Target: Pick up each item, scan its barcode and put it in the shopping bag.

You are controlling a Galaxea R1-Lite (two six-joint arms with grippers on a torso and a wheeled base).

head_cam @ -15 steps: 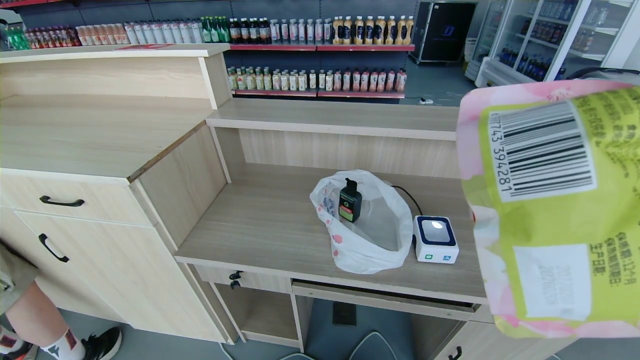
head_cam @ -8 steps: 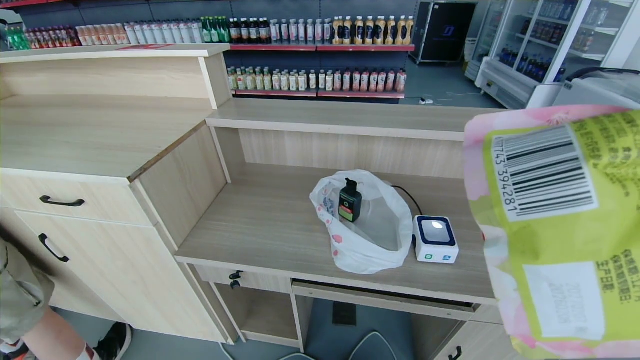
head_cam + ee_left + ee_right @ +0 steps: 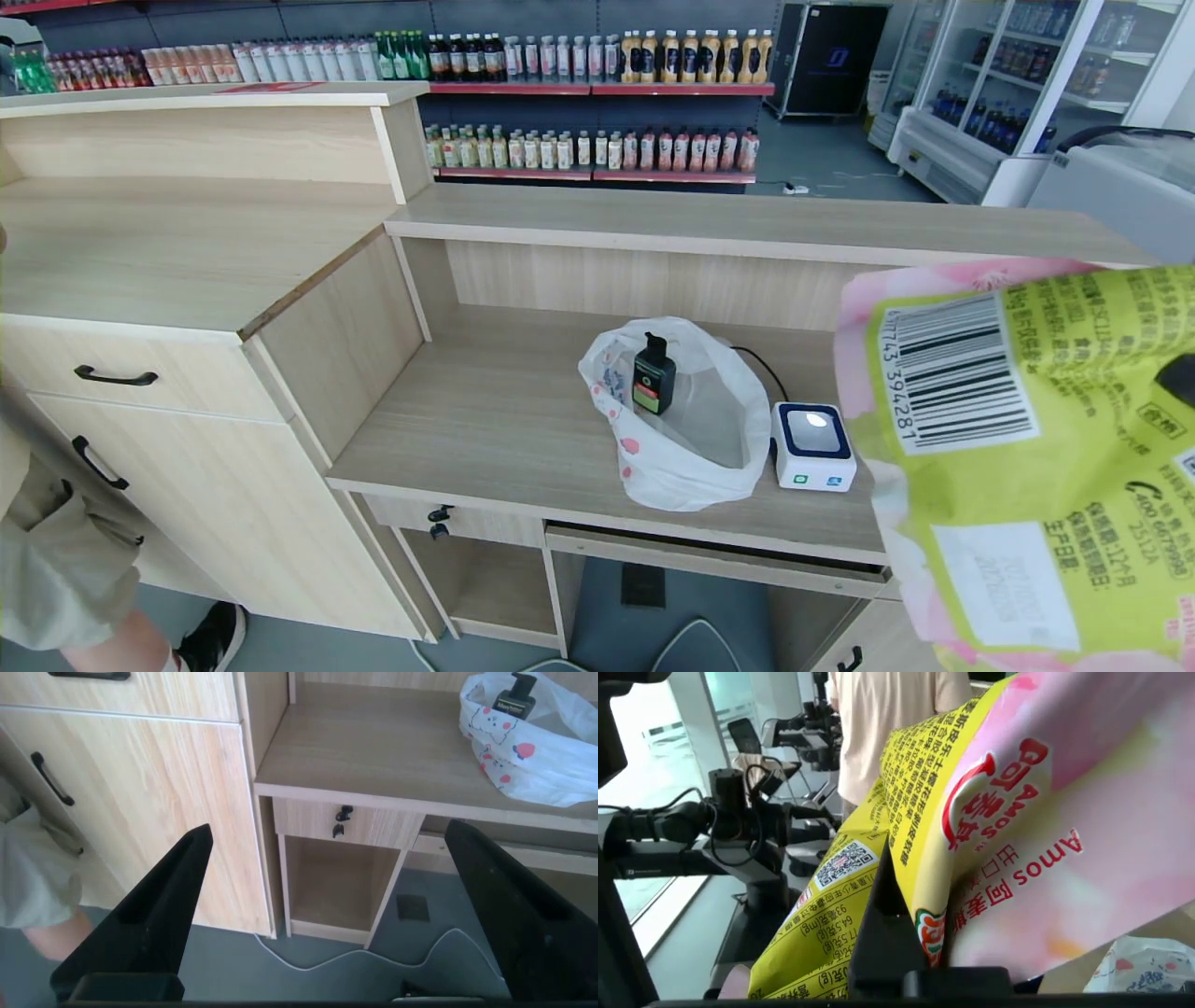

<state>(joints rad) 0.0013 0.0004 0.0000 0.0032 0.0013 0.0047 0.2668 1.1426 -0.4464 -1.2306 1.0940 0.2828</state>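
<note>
A pink and green snack bag [image 3: 1036,448] hangs high at the right, above the desk's right end, its barcode [image 3: 952,373] turned up toward the head camera. My right gripper [image 3: 906,924] is shut on it, one dark finger [image 3: 889,917] pressing into the folded pack [image 3: 1008,821]. The white shopping bag [image 3: 686,439] stands open on the desk with a dark bottle [image 3: 653,378] in it. The white scanner [image 3: 812,446] sits just right of it, its window lit. My left gripper [image 3: 327,924] hangs open, above desk height and in front of the desk's left part, with nothing between its fingers.
The wooden desk [image 3: 504,411] has a raised ledge [image 3: 653,219] behind and a taller cabinet with drawers [image 3: 140,373] to its left. The scanner's black cable [image 3: 761,364] runs behind the bag. Shelves of bottles [image 3: 597,103] line the far wall.
The snack bag has come down and slightly left in the head view, still held by the right gripper. The shopping bag, bottle and scanner have stayed put.
</note>
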